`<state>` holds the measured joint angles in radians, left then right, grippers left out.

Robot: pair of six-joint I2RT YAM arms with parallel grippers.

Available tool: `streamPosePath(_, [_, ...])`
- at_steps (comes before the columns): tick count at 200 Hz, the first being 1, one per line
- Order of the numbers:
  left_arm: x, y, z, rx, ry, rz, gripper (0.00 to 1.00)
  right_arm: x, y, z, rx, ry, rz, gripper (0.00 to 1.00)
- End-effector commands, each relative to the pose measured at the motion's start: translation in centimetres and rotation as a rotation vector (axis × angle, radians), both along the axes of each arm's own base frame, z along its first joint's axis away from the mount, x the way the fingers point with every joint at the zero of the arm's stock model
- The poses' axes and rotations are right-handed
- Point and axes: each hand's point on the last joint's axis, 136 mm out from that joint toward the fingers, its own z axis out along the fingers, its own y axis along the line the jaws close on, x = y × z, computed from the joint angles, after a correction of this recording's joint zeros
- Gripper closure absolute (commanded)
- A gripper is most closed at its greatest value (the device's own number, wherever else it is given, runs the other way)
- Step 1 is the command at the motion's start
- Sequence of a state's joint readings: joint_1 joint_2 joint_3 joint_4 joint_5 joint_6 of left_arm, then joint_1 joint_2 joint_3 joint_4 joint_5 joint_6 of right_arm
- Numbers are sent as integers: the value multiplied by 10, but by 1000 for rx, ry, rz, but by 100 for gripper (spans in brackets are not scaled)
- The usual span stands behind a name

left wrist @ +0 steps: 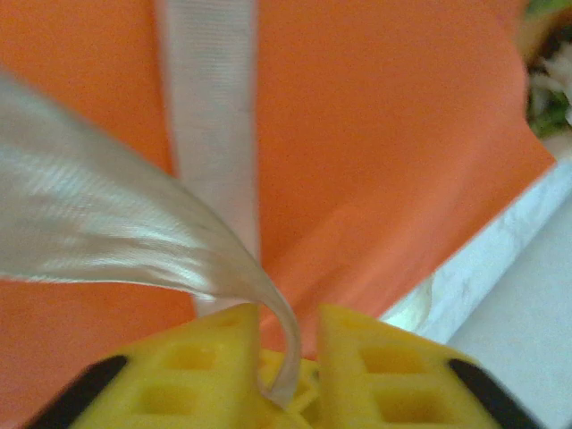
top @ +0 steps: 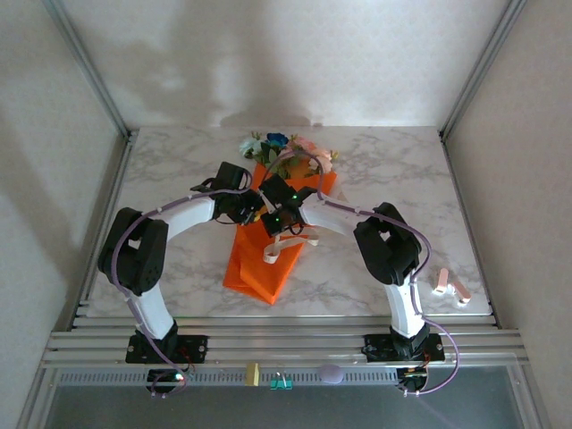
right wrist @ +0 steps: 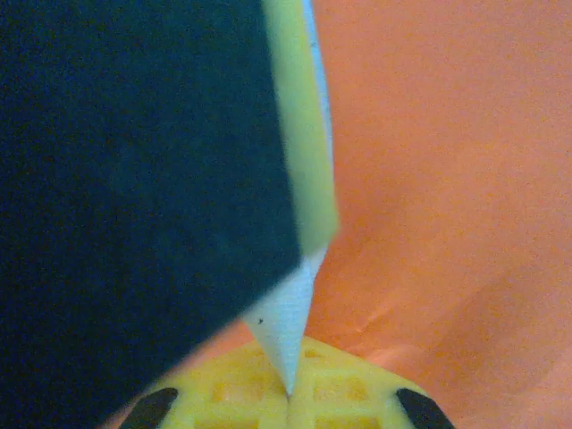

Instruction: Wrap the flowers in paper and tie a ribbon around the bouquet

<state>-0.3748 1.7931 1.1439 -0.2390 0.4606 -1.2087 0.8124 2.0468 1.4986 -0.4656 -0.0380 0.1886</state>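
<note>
White tabletop (top: pixel 170 174) veined grey like marble. Plain white walls (top: pixel 295 54) on three sides. Aluminium post (top: pixel 89 71) at 11 o'clock, a second post (top: pixel 478 71) at 1 o'clock. Slotted metal rails (top: pixel 286 338) at 6 o'clock. Soft light, faint shadows on back wall.

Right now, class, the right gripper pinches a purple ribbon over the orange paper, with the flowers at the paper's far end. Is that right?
Not quite. The ribbon is cream-white, not purple, as the right wrist view shows. The rest holds: the right gripper pinches it over the orange paper, and the flowers lie at the paper's far end.
</note>
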Motion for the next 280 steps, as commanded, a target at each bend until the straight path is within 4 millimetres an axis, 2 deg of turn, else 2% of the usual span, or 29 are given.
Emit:
streamPosePath(1, [4, 12, 29, 36, -61, 21, 61, -29, 7, 7, 85, 124, 78, 100])
streamPosePath(19, [-11, 24, 34, 76, -42, 42, 51, -35, 6, 6, 147, 210, 68, 100])
streamPosePath(37, [-29, 38, 40, 116, -22, 75, 49, -36, 5, 3, 198, 276, 45, 100])
streamPosePath(49, [-40, 41, 45, 111, -20, 82, 50, -39, 8, 3, 219, 303, 42, 100])
streamPosePath(51, [-41, 41, 46, 107, -20, 83, 51, -31, 2, 3, 223, 305, 19, 100])
streamPosePath(61, [-50, 38, 45, 87, -7, 80, 56, -24, -2, 2, 226, 317, -11, 100])
streamPosePath(90, [-68, 19, 25, 49, 66, 44, 79, -16, -7, -4, 226, 365, -54, 100])
streamPosePath(101, [-67, 12, 20, 40, 78, 38, 84, -14, -8, -5, 229, 386, -62, 100])
streamPosePath(131, [-55, 1, 4, 39, 108, 45, 86, -12, -10, -11, 252, 446, -94, 100])
streamPosePath(147, [-50, 2, -3, 72, 126, 52, 81, -12, -10, -14, 262, 476, -110, 100])
streamPosePath(190, [-36, -7, -21, 124, 141, 30, 74, -9, -9, -14, 282, 510, -127, 100])
streamPosePath(220, [-28, -1, -33, 203, 161, 20, 69, -9, -10, -15, 286, 522, -129, 100])
streamPosePath(280, [-26, 3, -47, 258, 182, 10, 64, -11, -11, -20, 280, 537, -136, 100])
